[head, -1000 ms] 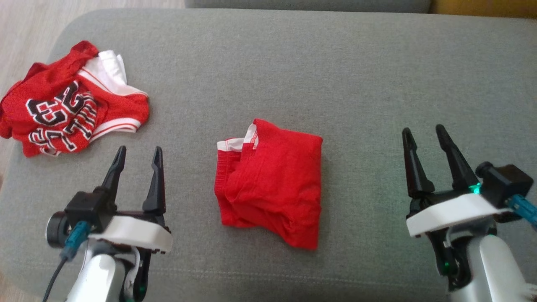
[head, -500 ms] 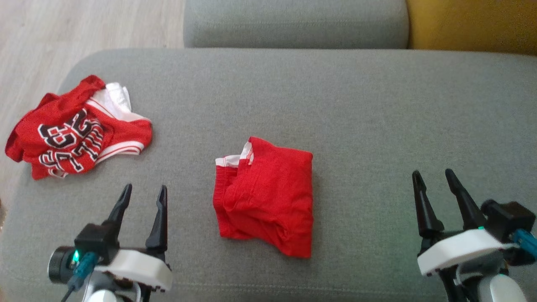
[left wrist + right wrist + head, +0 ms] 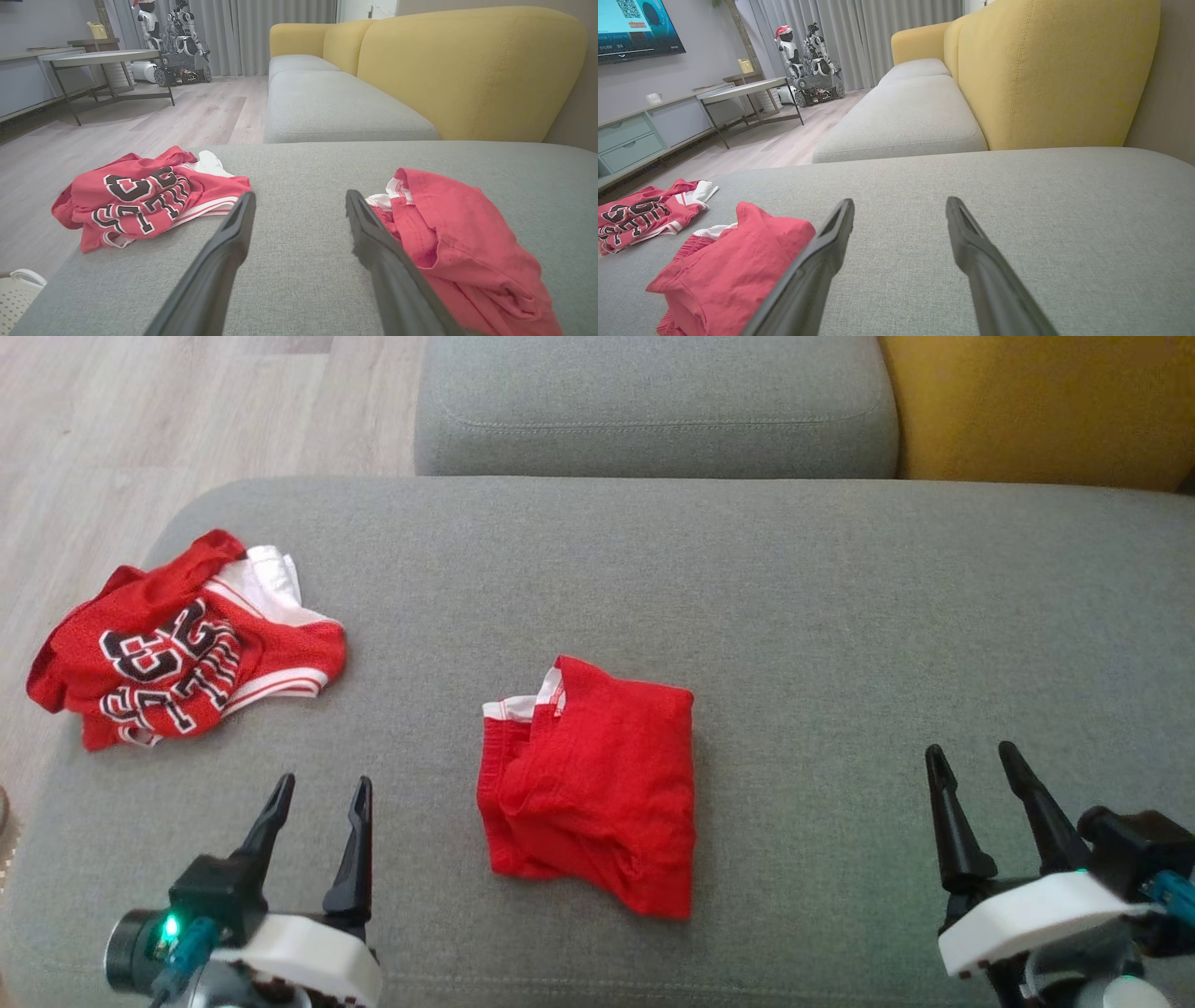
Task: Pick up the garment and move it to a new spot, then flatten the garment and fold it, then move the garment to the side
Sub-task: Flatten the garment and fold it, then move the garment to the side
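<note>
A plain red garment [image 3: 597, 793] with white trim lies folded into a rough square at the middle of the grey cushion [image 3: 840, 616]. It lies just right of my left gripper's fingers in the left wrist view [image 3: 458, 233] and at the lower left in the right wrist view [image 3: 733, 266]. A second garment, a crumpled red jersey [image 3: 177, 653] with black-and-white lettering, sits at the cushion's left end [image 3: 145, 196] [image 3: 640, 214]. My left gripper [image 3: 324, 782] [image 3: 300, 196] stands open and empty, left of the folded garment. My right gripper [image 3: 969, 749] [image 3: 900, 201] is open and empty, far to its right.
Behind the cushion is another grey seat [image 3: 653, 411] and a yellow backrest [image 3: 1036, 411]. Wooden floor [image 3: 140, 420] runs past the cushion's left edge. A low table [image 3: 107, 58] and a parked robot [image 3: 177, 42] stand across the room.
The whole head picture has shifted down, so the camera has tilted up. Both garments lie as before on the cushion. Both grippers stay open and sit lower in the view.
</note>
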{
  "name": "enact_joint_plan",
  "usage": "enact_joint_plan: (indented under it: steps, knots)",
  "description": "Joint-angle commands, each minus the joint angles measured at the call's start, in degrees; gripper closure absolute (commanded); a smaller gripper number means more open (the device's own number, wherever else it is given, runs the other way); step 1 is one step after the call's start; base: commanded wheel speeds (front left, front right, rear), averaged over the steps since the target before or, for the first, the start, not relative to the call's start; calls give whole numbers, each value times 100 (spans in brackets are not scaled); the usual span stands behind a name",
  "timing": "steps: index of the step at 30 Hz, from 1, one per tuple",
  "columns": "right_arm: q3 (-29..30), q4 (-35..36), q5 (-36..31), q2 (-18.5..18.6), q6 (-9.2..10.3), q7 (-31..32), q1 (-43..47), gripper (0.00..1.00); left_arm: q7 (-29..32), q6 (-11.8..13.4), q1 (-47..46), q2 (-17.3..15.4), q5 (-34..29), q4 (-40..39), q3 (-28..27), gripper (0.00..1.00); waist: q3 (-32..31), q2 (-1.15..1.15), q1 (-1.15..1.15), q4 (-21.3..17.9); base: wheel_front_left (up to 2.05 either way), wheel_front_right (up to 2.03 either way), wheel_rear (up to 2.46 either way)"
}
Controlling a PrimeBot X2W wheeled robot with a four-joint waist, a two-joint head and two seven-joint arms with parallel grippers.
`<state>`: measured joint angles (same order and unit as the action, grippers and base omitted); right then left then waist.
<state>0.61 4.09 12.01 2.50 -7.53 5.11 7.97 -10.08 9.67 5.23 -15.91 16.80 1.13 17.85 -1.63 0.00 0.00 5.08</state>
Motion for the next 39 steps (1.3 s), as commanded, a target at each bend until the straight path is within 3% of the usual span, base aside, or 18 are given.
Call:
enact_joint_plan:
  steps: [1, 29, 39]
  knots:
    - [-95, 244, -48, 38, 4, 4, -137, 0, 11, 65, -220, -115, 19, -230, -199, 0, 2, 0, 0, 4, 0, 0, 0]
    - [-40, 171, -50, 38, 4, 18, -267, 0, -58, 110, -383, -138, 82, -216, -127, 0, 73, 0, 0, 79, 0, 0, 0]
    - [-413, -260, 175, 38, 4, -30, -761, 0, -154, 4, -866, -97, 62, -259, -52, 0, 648, 0, 0, 301, 0, 0, 0]
